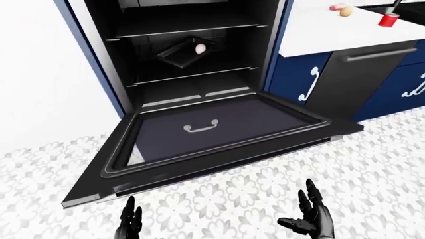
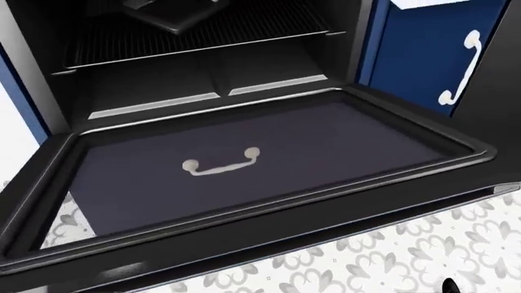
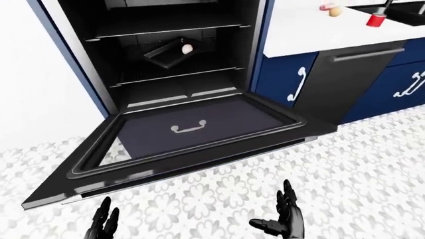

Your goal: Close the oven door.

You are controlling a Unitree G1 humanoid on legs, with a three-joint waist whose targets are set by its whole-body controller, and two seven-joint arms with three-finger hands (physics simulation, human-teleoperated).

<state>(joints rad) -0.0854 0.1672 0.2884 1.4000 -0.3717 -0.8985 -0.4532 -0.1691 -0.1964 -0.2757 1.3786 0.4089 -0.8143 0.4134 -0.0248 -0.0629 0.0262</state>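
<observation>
The black oven door (image 1: 212, 132) hangs fully open, lying flat over the patterned floor, with a silver handle shape (image 1: 201, 126) showing in its dark glass. The oven cavity (image 1: 186, 45) above holds wire racks and a dark tray (image 1: 183, 53) with an egg (image 1: 201, 48) on it. My left hand (image 1: 129, 224) is open at the bottom of the left-eye view, below the door's near edge. My right hand (image 1: 309, 216) is open, palm down, also below the door edge. Neither hand touches the door.
A white counter (image 1: 319, 27) at the upper right carries a red can (image 1: 388, 19) and small food items. Blue cabinets (image 1: 299, 74) with white handles and a dark dishwasher front (image 1: 358, 74) stand right of the oven. A white wall (image 1: 40, 74) is on the left.
</observation>
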